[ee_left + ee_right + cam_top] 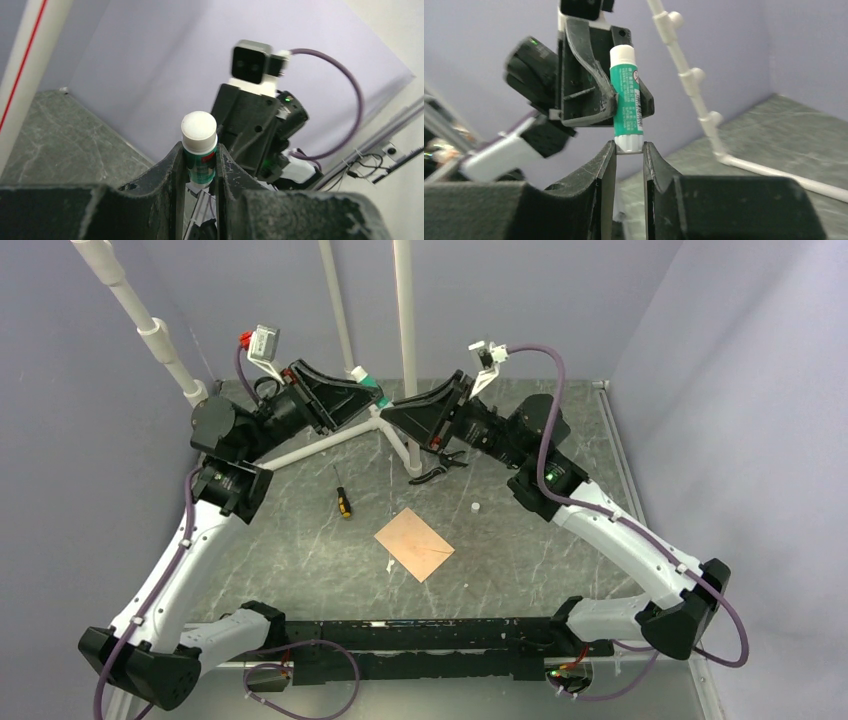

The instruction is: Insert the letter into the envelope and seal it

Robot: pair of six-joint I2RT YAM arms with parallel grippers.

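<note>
One peach-tan envelope [413, 543] lies flat on the surface [300, 560], mid-table, untouched; no separate letter shows, so it is probably already inside. Well above and behind it, the left end effector [199, 151] is clamped on the body of a glue stick [626, 95], and the right end effector [629, 147] appears to pinch its white end. Judging by this, the stick is about to be handed over. If either grip is shallow, the smooth tube could slip and fall near the screwdriver [343, 503].
</note>
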